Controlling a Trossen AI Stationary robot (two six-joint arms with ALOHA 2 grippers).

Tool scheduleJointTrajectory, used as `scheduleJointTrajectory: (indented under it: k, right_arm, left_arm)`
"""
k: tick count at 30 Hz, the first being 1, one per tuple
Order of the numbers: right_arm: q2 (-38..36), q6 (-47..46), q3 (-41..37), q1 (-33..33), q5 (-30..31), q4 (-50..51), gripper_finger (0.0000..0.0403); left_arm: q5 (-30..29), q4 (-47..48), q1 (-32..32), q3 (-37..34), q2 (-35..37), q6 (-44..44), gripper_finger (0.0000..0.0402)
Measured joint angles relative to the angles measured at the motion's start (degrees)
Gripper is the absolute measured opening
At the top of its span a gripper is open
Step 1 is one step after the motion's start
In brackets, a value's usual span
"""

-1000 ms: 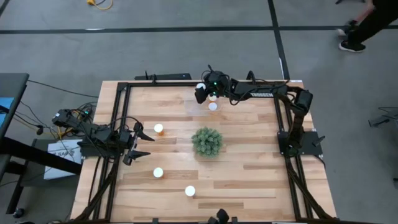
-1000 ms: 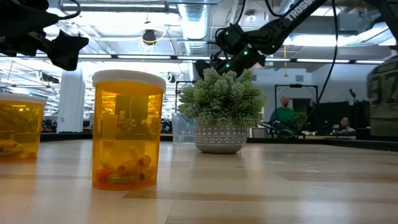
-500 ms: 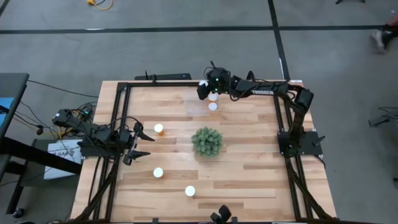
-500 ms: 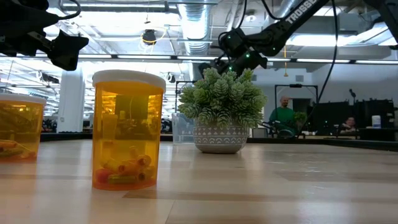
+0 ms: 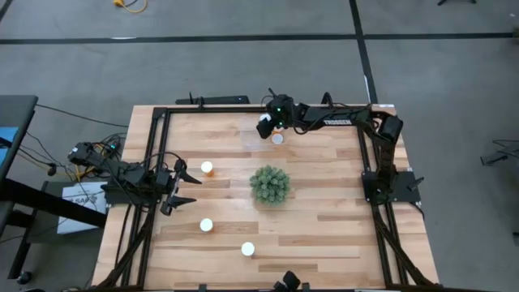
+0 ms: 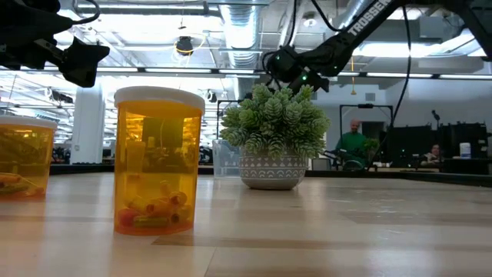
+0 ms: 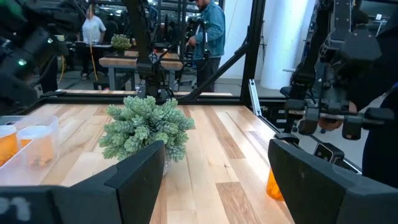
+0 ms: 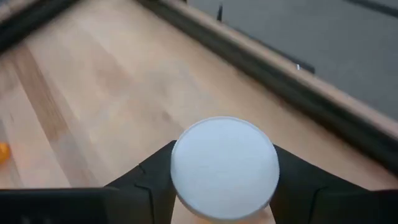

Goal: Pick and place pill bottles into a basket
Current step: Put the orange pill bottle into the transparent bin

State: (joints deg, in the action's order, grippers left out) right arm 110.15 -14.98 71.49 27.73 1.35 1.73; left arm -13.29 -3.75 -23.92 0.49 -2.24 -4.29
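Wooden table [image 5: 324, 203]: right gripper [image 5: 266, 124] clamps pill bottle [image 8: 224, 168], axis vertical, cap up; left gripper [image 5: 185, 185] open.

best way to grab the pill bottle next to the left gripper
Come straight down on the pill bottle with the left gripper and pinch its sides just under the white cap. It stands upright, cap up, with bare table around it.

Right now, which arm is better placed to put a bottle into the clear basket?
The right arm. Its gripper already holds a pill bottle above the basket at the table's far side. The left gripper waits open, near the left edge.
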Motion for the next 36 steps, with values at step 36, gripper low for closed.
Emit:
scheduleJointTrajectory:
  k: [36]
  right_arm:
    - [2.67, 1.51, 0.12, 1.62, -0.48, -5.39, 0.0218]
  left_arm:
    - [-0.01, 0.02, 0.02, 0.0, 0.0, 0.0, 0.0277]
